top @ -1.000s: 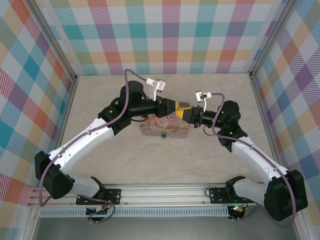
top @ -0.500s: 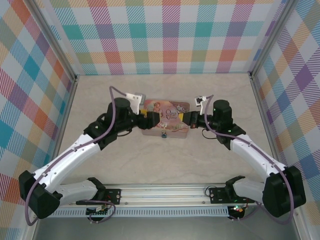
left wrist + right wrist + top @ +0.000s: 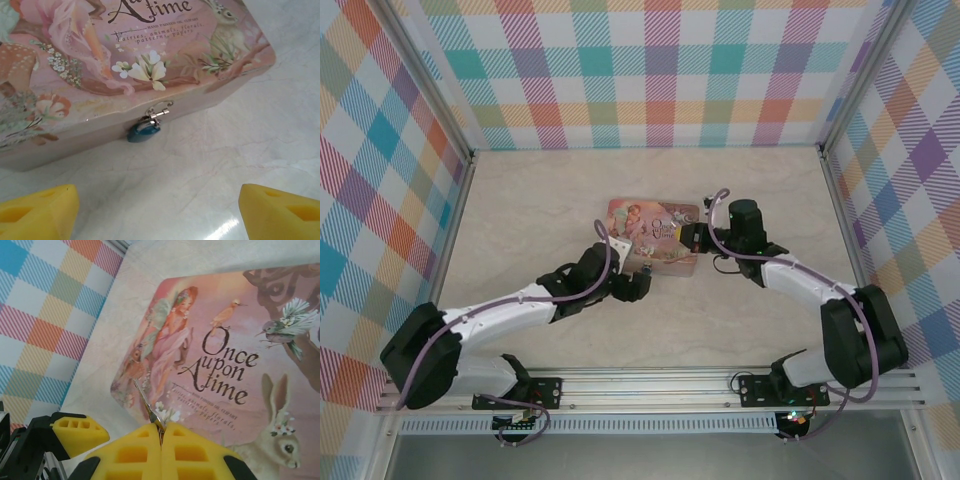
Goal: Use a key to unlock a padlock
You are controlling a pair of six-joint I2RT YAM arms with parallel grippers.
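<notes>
The left gripper is gaping open, the padlock hanging dead ahead on the tin; the right gripper is clenching, seemingly, the key.

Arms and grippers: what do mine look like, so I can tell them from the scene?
The left arm and right arm have white shells, black joints and lilac cables. The left gripper and right gripper end in blocky yellow fingers with moulded recesses.

Lab test booth: plaid-patterned walls, aluminium mounting rail.
</notes>
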